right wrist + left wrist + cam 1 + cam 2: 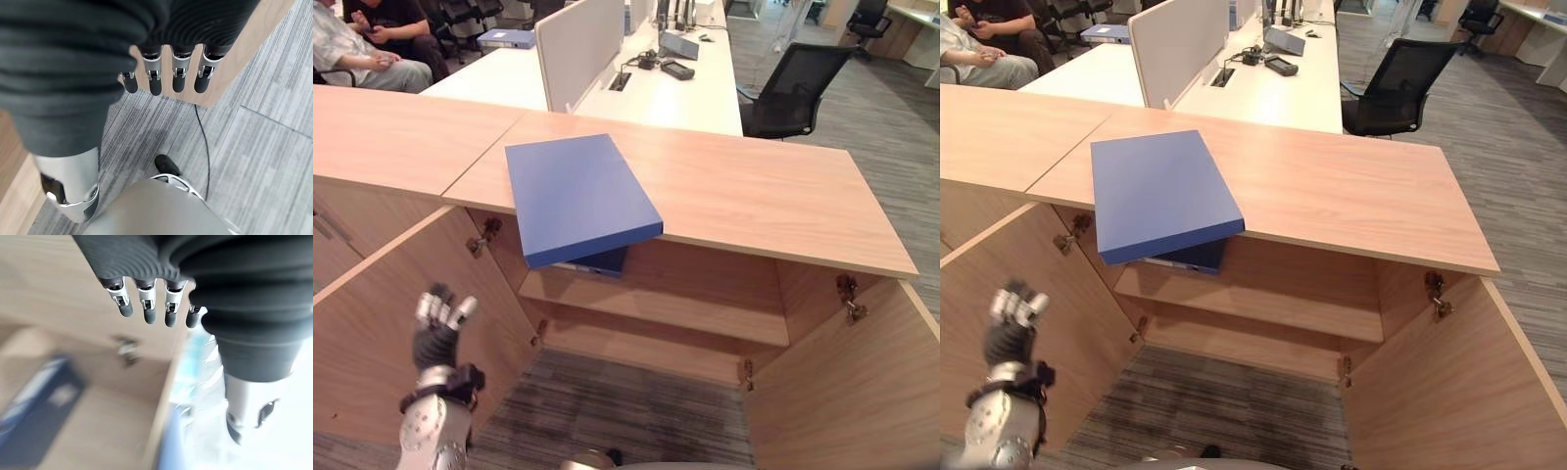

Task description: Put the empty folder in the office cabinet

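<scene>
A blue folder (578, 196) lies flat on the wooden cabinet top (754, 191), its near corner jutting out over the front edge. Both cabinet doors stand open, and inside is a shelf (685, 304). A darker blue folder (602, 261) rests on that shelf's left end, just under the overhanging one, and appears again in the left wrist view (39, 411). My left hand (438, 328) is raised at the lower left in front of the open left door, about level with the cabinet top, open and holding nothing. My right hand (178, 73) hangs open over the carpet.
The left door (382, 333) and right door (862, 382) flank the cabinet opening. Behind the cabinet is a white desk (666, 93) with a divider panel (579, 44), a black office chair (793, 88), and another blue folder (506, 38). People sit at the far left (362, 44).
</scene>
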`<state>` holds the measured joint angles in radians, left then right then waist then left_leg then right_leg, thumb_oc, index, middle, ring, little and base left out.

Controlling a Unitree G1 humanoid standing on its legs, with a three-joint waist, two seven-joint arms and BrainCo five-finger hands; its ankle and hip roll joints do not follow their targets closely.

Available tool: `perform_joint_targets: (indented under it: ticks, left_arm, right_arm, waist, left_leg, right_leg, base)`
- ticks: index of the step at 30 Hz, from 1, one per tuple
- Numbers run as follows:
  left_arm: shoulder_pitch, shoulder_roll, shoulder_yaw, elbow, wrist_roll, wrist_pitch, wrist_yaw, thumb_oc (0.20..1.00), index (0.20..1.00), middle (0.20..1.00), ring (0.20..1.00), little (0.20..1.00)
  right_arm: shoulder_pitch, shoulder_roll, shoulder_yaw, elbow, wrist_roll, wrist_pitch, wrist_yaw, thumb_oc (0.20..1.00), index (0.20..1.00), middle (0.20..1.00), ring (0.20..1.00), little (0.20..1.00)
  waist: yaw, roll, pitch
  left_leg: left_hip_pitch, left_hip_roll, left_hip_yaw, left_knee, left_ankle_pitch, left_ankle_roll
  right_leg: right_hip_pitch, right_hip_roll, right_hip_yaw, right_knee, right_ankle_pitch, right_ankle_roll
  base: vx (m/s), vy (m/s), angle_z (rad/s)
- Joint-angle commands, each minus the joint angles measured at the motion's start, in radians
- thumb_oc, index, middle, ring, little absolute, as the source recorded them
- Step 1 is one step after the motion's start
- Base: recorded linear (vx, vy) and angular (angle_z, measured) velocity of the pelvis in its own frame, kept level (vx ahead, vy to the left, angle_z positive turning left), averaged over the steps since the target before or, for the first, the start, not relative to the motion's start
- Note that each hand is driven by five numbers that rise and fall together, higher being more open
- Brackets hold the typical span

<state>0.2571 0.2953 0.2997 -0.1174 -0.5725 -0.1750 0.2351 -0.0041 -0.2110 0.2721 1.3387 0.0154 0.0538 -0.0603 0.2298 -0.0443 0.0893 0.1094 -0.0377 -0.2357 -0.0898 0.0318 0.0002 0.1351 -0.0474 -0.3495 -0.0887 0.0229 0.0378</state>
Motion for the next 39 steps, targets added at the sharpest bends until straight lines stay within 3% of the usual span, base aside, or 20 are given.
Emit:
perform_joint_targets:
  ticks: [1,10,15,26,31,39]
  left_arm:
    - [-0.044,0.016,0.047,-0.026,0.19,-0.083,0.138,1.0,1.0,1.0,1.0,1.0]
    - [-0.047,0.044,0.073,-0.108,0.37,-0.075,0.201,1.0,1.0,1.0,1.0,1.0]
    - [-0.043,0.159,0.081,-0.226,0.538,-0.064,0.164,1.0,1.0,1.0,1.0,1.0]
    - [-0.073,0.32,0.042,-0.351,0.564,-0.065,0.036,1.0,1.0,1.0,1.0,1.0]
    - [-0.096,0.352,0.023,-0.397,0.588,-0.072,0.02,1.0,1.0,1.0,1.0,1.0]
    - [-0.179,0.397,-0.089,-0.454,0.522,-0.061,-0.067,1.0,1.0,1.0,1.0,1.0]
  right_arm:
    - [-0.051,0.026,0.03,0.03,-0.001,-0.005,-0.02,1.0,1.0,1.0,1.0,1.0]
    - [-0.044,0.035,0.015,0.041,0.011,-0.012,-0.042,1.0,1.0,1.0,1.0,1.0]
    - [-0.053,0.034,0.016,0.05,-0.007,-0.01,-0.038,1.0,1.0,1.0,1.0,1.0]
    - [-0.07,0.019,0.038,0.041,-0.055,0.003,-0.01,1.0,1.0,1.0,1.0,1.0]
    - [-0.079,0.022,0.051,0.039,-0.066,0.006,0.0,1.0,1.0,1.0,1.0,1.0]
    - [-0.088,0.016,0.073,0.043,-0.09,0.014,0.014,1.0,1.0,1.0,1.0,1.0]
  waist:
    - [0.006,-0.039,0.011]
    - [0.014,-0.04,0.011]
    - [0.016,-0.039,0.009]
    - [-0.009,-0.025,-0.002]
    - [-0.013,-0.024,-0.006]
    - [-0.031,-0.02,-0.017]
  left_leg:
    - [-0.001,0.026,-0.004,0.003,-0.068,-0.023]
    - [0.009,0.026,-0.005,0.003,-0.078,-0.026]
    - [0.012,0.024,-0.001,0.003,-0.087,-0.027]
    - [0.023,0.028,0.013,0.003,-0.094,-0.026]
    - [0.028,0.029,0.017,0.003,-0.097,-0.027]
    - [0.042,0.029,0.023,0.003,-0.104,-0.027]
  right_leg:
    - [0.014,-0.053,0.015,0.001,-0.037,0.074]
    - [0.023,-0.054,0.012,0.001,-0.042,0.076]
    - [0.025,-0.053,0.011,0.001,-0.04,0.079]
    - [0.027,-0.051,0.025,0.001,-0.037,0.08]
    - [0.03,-0.051,0.027,0.001,-0.038,0.08]
    - [0.04,-0.048,0.033,0.001,-0.041,0.08]
  base:
    - [0.0,0.0,0.0]
    - [0.0,0.0,0.0]
    - [0.0,0.0,0.01]
    - [0.0,0.0,-0.02]
    - [0.0,0.0,0.0]
    - [0.0,0.0,0.0]
